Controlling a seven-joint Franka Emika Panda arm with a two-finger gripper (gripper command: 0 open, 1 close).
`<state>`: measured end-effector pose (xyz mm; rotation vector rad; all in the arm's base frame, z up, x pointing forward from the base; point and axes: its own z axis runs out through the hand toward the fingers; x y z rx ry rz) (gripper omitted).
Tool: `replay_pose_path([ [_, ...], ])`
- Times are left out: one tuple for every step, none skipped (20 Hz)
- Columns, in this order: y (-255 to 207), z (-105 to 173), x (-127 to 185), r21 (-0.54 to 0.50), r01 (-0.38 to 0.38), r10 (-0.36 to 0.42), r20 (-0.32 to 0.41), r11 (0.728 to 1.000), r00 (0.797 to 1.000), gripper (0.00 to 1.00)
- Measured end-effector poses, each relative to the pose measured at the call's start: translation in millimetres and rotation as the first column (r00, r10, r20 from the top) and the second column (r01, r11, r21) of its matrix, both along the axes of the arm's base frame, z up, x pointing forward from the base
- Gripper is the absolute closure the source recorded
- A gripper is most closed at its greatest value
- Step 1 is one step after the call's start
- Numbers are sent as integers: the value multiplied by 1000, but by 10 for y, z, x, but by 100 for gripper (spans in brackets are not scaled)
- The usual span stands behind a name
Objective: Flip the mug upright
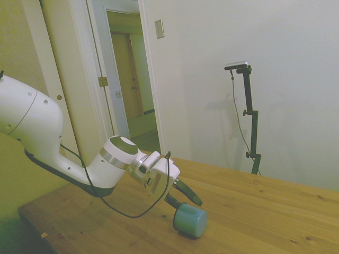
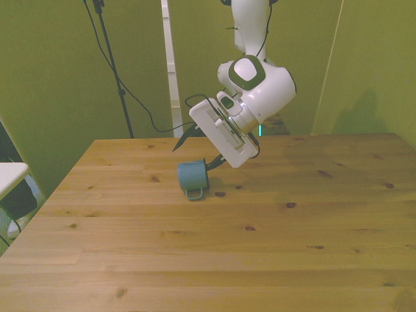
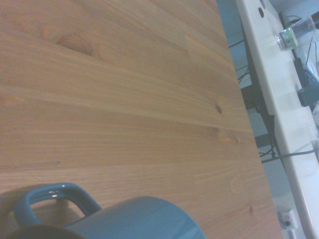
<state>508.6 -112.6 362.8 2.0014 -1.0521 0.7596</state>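
The small light-blue enamel mug [image 2: 192, 177] lies on its side on the wooden tabletop [image 2: 273, 247], nearer the far edge, its handle [image 2: 194, 193] toward the near edge. To do this step well, I think one finger should slip inside the rim before closing, and the pinch should be firm, because round enamel may roll. The claw [image 2: 197, 149] is spread wide and holds nothing. The white arm [image 1: 32, 127] slants down, its fingers close to the mug's rim.

Wooden table [image 2: 273, 247], open doorway [image 1: 130, 79]
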Motion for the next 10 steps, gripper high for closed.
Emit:
replay_pose_path([
  [2, 3, 2, 0, 0, 0, 0, 1000, 1000, 100],
  [7, 3, 3, 0, -1, 1, 1, 1000, 1000, 100],
  [12, 3, 4, 0, -2, 2, 0, 1000, 1000, 100],
  [16, 3, 6, 0, -3, 3, 1, 1000, 1000, 100],
  [18, 2, 6, 0, -4, 4, 0, 1000, 1000, 100],
  [21, 0, 7, 0, -4, 4, 0, 1000, 1000, 100],
  [25, -4, 8, 0, -5, 5, -1, 1000, 1000, 100],
  [32, -11, 10, 0, -6, 6, -2, 1000, 1000, 100],
  [42, -19, 12, 0, -8, 8, -4, 1000, 1000, 100],
  [53, -25, 15, 0, -10, 10, -5, 1000, 1000, 100],
])
